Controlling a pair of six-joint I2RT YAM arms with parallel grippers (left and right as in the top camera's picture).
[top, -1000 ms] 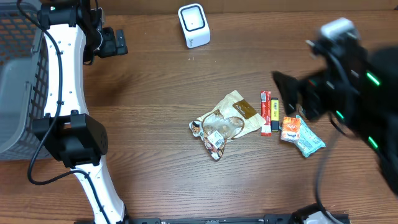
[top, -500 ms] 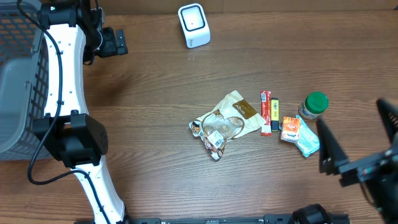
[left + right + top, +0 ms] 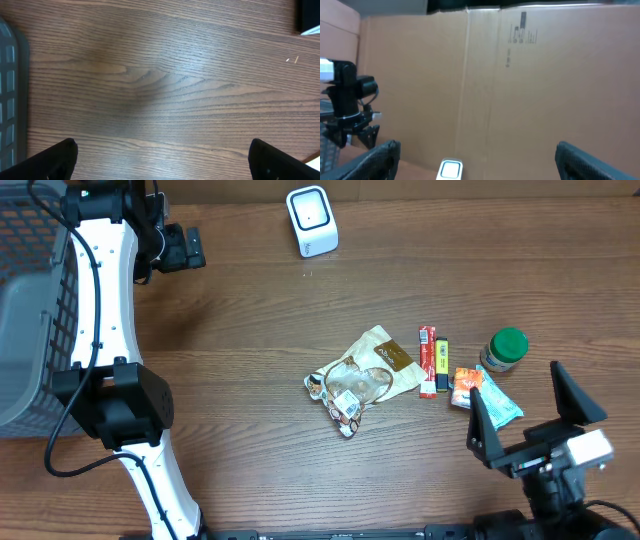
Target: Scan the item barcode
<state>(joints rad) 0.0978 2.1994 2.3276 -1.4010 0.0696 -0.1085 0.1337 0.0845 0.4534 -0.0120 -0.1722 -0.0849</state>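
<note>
Right gripper [image 3: 518,385] spread wide, empty, raised near front edge by teal plastic packet [image 3: 503,410]. Left gripper [image 3: 162,161] spread, empty, over bare wood beside grey mesh basket [image 3: 30,330]. Crinkled tan snack bag [image 3: 365,375] mid-table. White boxy barcode scanner [image 3: 312,220] at far edge, open wood between.

Lab mock-up of shop checkout: white scanner [image 3: 311,220], grey basket [image 3: 25,240], wood table [image 3: 300,470], cardboard backdrop [image 3: 530,100].

Brown woodgrain table [image 3: 250,330]; white scanner [image 3: 311,220]; green-lidded jar [image 3: 505,348]; red stick [image 3: 426,360]; yellow bar [image 3: 441,366]; orange packet [image 3: 466,388]; teal packet [image 3: 497,408]; tan printed pouch [image 3: 365,375]; grey basket [image 3: 30,330].
</note>
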